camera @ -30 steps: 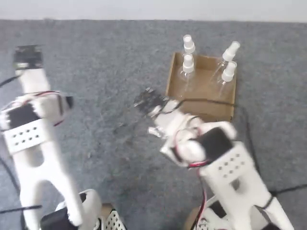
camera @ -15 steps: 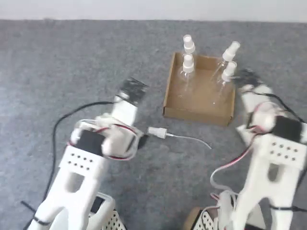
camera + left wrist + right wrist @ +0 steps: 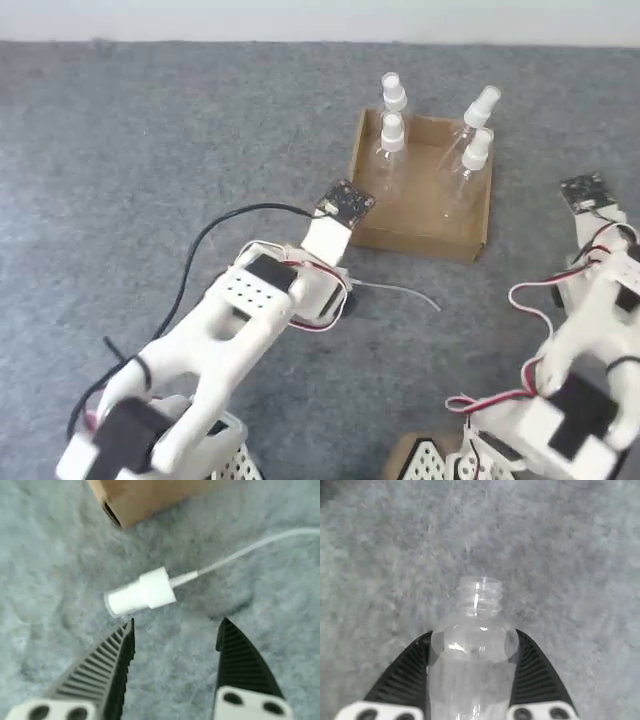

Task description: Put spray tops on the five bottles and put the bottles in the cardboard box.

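A white spray top (image 3: 142,595) with a thin dip tube (image 3: 400,292) lies on the grey carpet just in front of the cardboard box (image 3: 415,232). My left gripper (image 3: 177,630) hangs open just short of it, touching nothing. My right gripper (image 3: 474,636) is shut on a clear bottle (image 3: 477,625) with a bare threaded neck and no top. The right arm (image 3: 600,290) stands at the table's right side. Several bottles with spray tops (image 3: 390,150) stand upright in or at the back of the box.
The left arm (image 3: 260,310) stretches diagonally across the middle of the carpet toward the box's near left corner (image 3: 145,500). Cables trail beside both arms. Open carpet lies to the left and between the two arms.
The left arm swung in from the far left and now hovers just short of the spray top. The right arm moved from the centre away to the right side.
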You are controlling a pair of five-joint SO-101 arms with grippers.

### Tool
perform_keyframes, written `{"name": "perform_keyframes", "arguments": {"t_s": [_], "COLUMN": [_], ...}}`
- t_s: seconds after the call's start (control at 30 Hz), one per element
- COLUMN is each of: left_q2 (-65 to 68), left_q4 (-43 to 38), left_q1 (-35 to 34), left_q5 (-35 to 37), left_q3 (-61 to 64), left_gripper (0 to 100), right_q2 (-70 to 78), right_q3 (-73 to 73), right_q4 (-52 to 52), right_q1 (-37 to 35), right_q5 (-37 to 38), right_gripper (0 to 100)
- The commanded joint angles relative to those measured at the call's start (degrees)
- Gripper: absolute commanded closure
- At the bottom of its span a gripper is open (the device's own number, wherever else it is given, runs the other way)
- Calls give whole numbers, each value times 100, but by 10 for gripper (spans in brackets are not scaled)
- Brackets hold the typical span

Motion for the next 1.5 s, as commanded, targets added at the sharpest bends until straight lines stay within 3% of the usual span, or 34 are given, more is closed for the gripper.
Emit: {"name": "perform_keyframes", "arguments": {"t_s": [0.0,0.43,0.83,1.17,1.47], "left_q2": [211,290,308,343,1503], "left_q4": [-167,-589,-299,-264,-527], "left_q1": [0,-993,-193,-211,-264], "left_q5": [88,53,343,299,299], "left_q3": [-303,-303,-927,-875,-1191], "left_gripper": [758,783,782,782,782], "right_q2": [215,295,321,321,330], "right_q3": [-123,-123,-123,-88,62], "right_q4": [-400,-391,-391,-347,-338], "right_q1": [75,66,48,48,66], "right_q5": [62,62,35,26,-158], "right_gripper": [992,990,989,989,988]}}
